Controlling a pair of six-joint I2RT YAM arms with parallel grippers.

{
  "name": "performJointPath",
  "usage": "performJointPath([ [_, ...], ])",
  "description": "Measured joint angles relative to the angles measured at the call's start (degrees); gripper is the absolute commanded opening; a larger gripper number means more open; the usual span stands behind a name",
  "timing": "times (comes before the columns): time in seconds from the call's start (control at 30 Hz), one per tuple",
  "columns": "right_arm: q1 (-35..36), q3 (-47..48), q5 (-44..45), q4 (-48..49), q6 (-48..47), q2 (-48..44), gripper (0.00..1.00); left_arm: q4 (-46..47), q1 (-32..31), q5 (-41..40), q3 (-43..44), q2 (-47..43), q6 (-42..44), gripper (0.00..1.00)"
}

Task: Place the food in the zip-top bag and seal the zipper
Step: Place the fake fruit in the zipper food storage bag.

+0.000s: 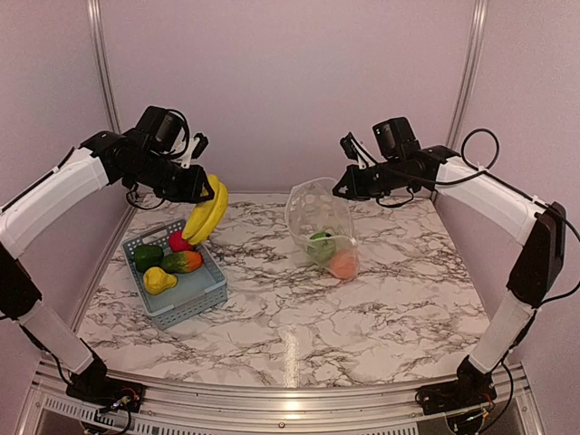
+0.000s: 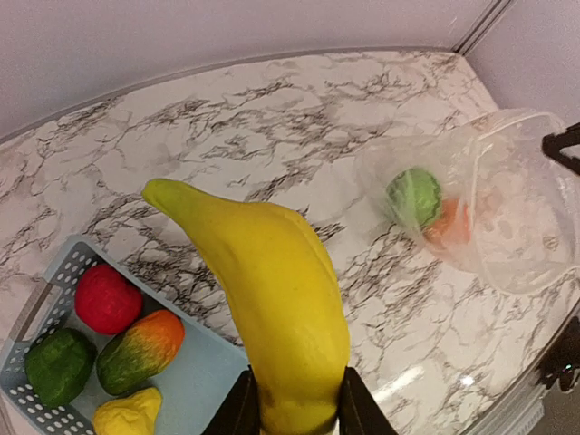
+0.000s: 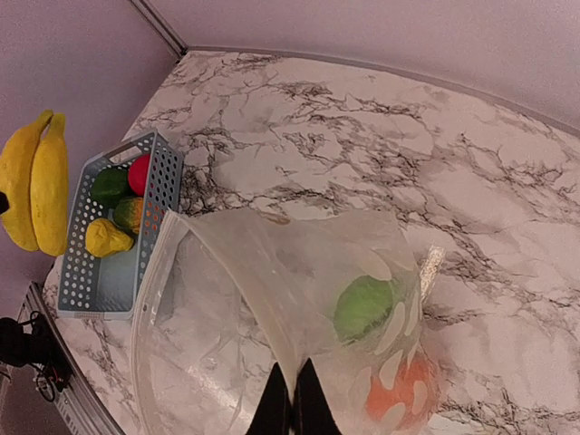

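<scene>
A toy banana bunch (image 2: 272, 290) sits clamped by its stem end between the fingers of the left gripper (image 2: 294, 412), its yellow body hanging down and forward from the jaws, clear of the table. Below and just behind that gripper lies the grey-blue basket (image 1: 181, 313), holding a red toy fruit (image 1: 179, 241), a dark green one (image 1: 148, 256), a red-and-green mango (image 1: 182, 262) and a yellow piece (image 1: 159, 280). Well off to the far side of the left gripper, the zip-top bag (image 3: 227, 299) hangs from the right gripper (image 3: 290, 399), whose fingers are pressed together on a fold of the clear plastic at the upper edge. The bag's mouth gapes wide beneath and ahead of those fingers, facing the banana, with the zipper (image 3: 145, 299) curving round the open rim. At the bag's bottom, below the right gripper and resting on the marble table (image 1: 272, 326), lie a green toy fruit (image 3: 362, 306) and an orange toy fruit (image 3: 399, 394), touching each other behind the white-dotted face.
</scene>
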Motion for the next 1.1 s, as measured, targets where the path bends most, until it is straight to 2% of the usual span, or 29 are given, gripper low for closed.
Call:
performJointPath([
  [0.1,0.0,0.98,0.33,-0.24,1.03,1.05,0.0,9.84,-0.33,5.81,-0.83,-2.49,-7.21,0.04],
  [0.23,0.07,1.7,0.63,-0.24,2.12,1.64,0.0,29.16,-1.31,11.1,-6.69,-5.01,-19.43,0.02],
  [0.4,0.39,1.95,1.44,-0.26,3.8,1.73,0.0,49.33,-4.28,11.28,-11.47,-2.49,-32.85,0.01],
  [0.53,0.96,3.32,2.1,-0.2,5.07,2.29,0.0,59.63,-8.04,9.86,-11.08,3.02,-40.5,0.05],
  [0.67,1.6,4.02,2.78,0.07,6.36,2.54,0.0,62.9,-11.47,6.01,-9.81,8.24,-45.09,0.04],
  [0.73,1.66,4.7,3.15,0.13,7.04,2.64,0.0,62.88,-13.05,4.17,-9.81,9.05,-45.7,0.0],
  [1.1,1.66,6.12,4.13,0.74,10.62,2.62,0.0,61.42,-17.7,-8.63,-9.46,10.58,-46.86,0.0],
])
